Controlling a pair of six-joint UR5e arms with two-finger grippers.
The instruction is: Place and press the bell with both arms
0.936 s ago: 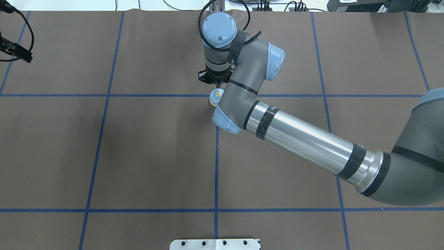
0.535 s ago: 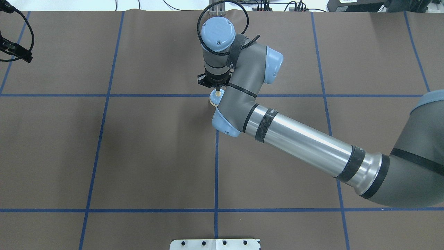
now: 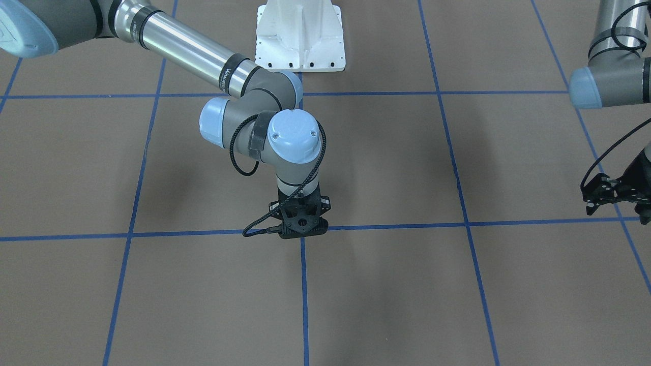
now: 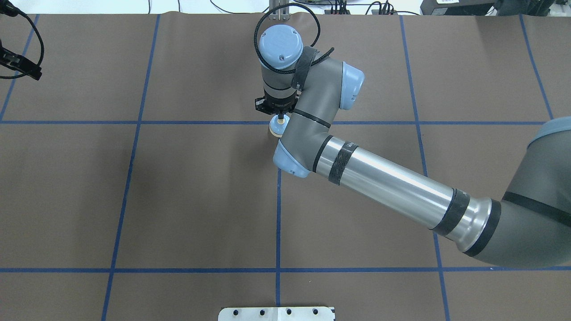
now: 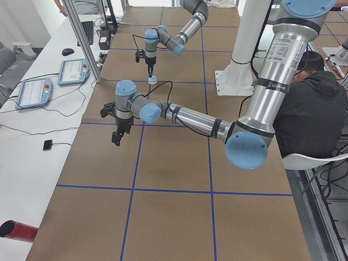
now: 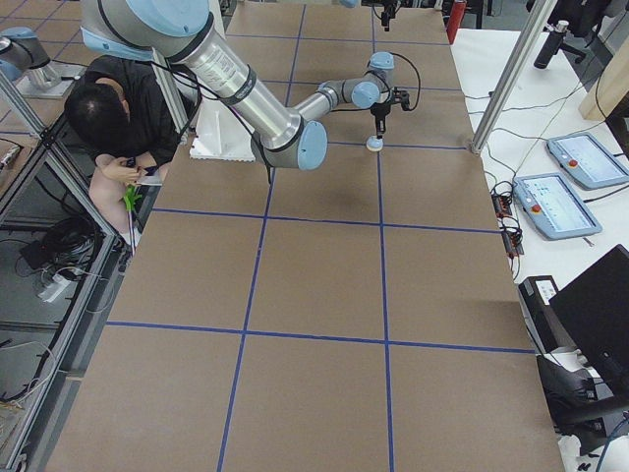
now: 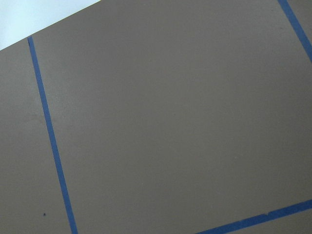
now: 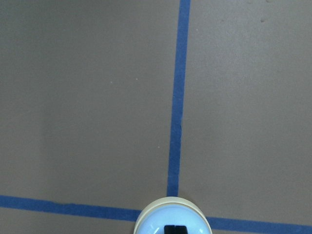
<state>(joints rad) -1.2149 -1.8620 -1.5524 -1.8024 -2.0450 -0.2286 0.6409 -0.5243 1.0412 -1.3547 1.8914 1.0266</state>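
The light-blue bell [image 4: 276, 129] with its cream base stands on the brown mat where two blue tape lines cross, and shows small in the side views [image 5: 153, 79] [image 6: 374, 145]. My right gripper [image 4: 280, 117] points straight down over the bell, shut, its black fingertips [image 8: 174, 229] resting on the button on top. In the front view this gripper [image 3: 303, 227] hides the bell. My left gripper [image 3: 615, 208] hangs far off at the table's left end, above the mat, open and holding nothing; its wrist view shows only bare mat and tape.
The white bolted pedestal [image 3: 301, 38] stands at the robot's side of the mat. Tablets and cables [image 5: 73, 70] lie on the white bench along the far edge. A person [image 5: 307, 98] sits beside the table.
The right gripper has barely moved over the bell: the cream button still sits under the shut fingertips. The left arm has stayed where it was.
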